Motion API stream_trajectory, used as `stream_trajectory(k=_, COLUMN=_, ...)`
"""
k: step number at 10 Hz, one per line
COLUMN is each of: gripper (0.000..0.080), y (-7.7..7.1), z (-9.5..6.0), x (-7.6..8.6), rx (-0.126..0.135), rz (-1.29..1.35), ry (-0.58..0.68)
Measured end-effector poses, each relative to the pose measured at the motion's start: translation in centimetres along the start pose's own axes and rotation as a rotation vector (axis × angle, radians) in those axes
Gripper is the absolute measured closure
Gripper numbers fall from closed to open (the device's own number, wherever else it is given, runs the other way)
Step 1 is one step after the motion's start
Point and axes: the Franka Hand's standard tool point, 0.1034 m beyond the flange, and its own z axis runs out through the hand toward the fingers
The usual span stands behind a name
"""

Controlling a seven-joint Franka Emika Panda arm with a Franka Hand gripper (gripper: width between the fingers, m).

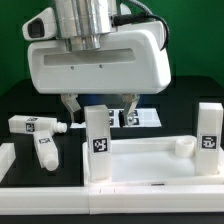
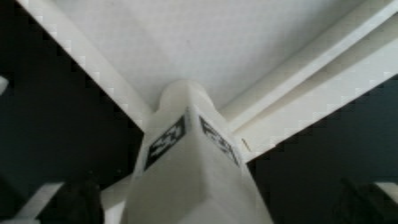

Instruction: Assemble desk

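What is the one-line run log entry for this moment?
fingers: open, either side of upright leg | upright leg: in tabletop corner | loose legs: lying beside tabletop

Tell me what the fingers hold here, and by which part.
Nothing is held: the fingers stand open on either side of the upright leg, touching nothing.

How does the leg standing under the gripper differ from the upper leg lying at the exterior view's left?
The standing leg is upright; the lying leg rests on its side. The standing leg is at the tabletop panel's edge; the lying leg is on the black table, apart from the panel. Both are white posts with a square tag.
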Motion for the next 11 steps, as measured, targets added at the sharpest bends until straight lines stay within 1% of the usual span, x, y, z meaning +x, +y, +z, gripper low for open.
stream_trajectory(k=1, gripper=0.0151, y=0.32, z=-0.31, x=0.44, rx=-0.024, rz=-0.244, ry=0.006)
stream_trajectory(k=2, gripper=0.0151, y=0.17, z=-0.34, x=0.39, rx=-0.026, rz=-0.294, ry=-0.003)
stream_trajectory(k=3, gripper=0.0191, y=0.20, z=-0.28, x=0.35, rx=-0.026, rz=-0.283, ry=-0.004)
stream_trajectory(k=4, gripper=0.0365, y=0.21, z=-0.27, x=0.35, rx=-0.027, rz=-0.283, ry=-0.004)
stream_trajectory(k=5, gripper=0.0365, y=0.17, z=-0.25, x=0.34, rx=-0.025, rz=-0.260, ry=-0.004)
stream_trajectory(k=6, gripper=0.0514, y=0.19, z=-0.25, x=0.34, rx=-0.024, rz=-0.160, ry=-0.003)
stream_trajectory(k=7, gripper=0.0514, y=0.21, z=-0.25, x=0.35, rx=-0.025, rz=-0.103, ry=-0.002)
stream_trajectory(k=8, gripper=0.0514, y=0.21, z=-0.27, x=0.37, rx=-0.026, rz=0.024, ry=0.001)
stream_trajectory(k=10, gripper=0.0514, y=0.10, z=-0.30, x=0.28, rx=-0.042, rz=0.393, ry=0.014)
stream_trajectory(k=11, gripper=0.0514, y=0.11, z=-0.16, x=0.26, rx=-0.047, rz=0.469, ry=0.017)
